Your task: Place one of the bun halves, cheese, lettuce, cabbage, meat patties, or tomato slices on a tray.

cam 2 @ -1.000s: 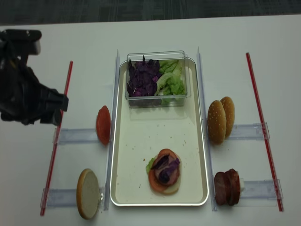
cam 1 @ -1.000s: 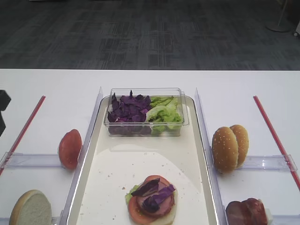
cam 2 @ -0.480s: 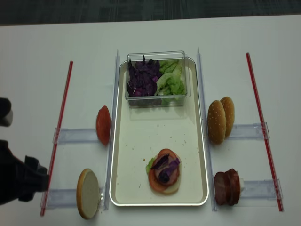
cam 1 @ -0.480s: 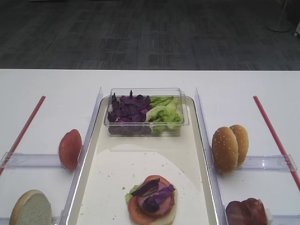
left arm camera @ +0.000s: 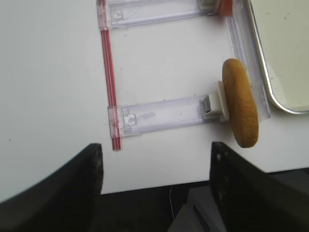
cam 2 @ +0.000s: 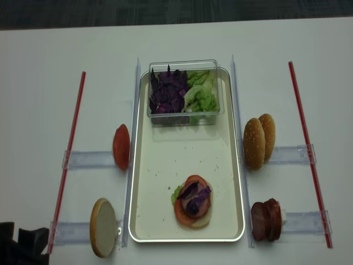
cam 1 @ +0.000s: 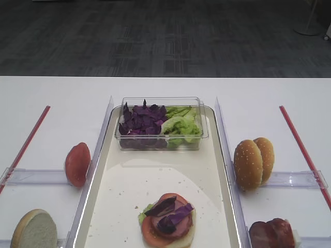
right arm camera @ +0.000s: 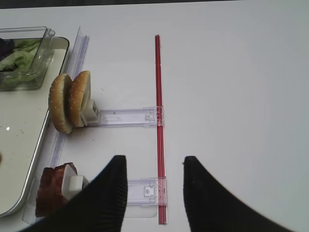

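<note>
The shiny cream tray (cam 2: pixel 229 165) is holding a flat round stack (cam 2: pixel 193 201) at 6 o'clock: red tomato slice, purple cabbage on top. The left gripper (left arm camera: pixel 155 169) is hanging wide and empty to the left of a golden bun half (left arm camera: pixel 240 109). The right gripper (right arm camera: pixel 155 180) is spread apart, holding nothing.

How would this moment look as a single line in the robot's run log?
left gripper: open, empty | right gripper: open, empty | tray: partial burger stack
</note>
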### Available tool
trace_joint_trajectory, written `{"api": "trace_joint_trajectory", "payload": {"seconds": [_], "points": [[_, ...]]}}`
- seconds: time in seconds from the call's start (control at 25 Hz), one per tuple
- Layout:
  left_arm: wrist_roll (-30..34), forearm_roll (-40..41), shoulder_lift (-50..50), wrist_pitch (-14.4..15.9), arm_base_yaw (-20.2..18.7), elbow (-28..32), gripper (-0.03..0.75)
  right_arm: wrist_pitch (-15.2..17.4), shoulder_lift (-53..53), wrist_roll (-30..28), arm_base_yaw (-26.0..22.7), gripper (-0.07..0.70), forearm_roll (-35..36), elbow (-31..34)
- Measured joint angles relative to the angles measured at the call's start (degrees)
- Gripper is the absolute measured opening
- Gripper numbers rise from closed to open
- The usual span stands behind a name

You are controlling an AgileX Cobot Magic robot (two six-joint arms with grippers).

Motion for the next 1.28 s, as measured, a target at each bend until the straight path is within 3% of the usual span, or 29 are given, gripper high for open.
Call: {"api": "trace_joint_trajectory", "payload": {"seconds": [1.28], "points": [[0.1, -0.1, -25.1, 2.0, 0.0, 0.7, 0.438, 0.0, 0.0, 0.0, 0.0, 0.319, 0.0, 0.0]]}}
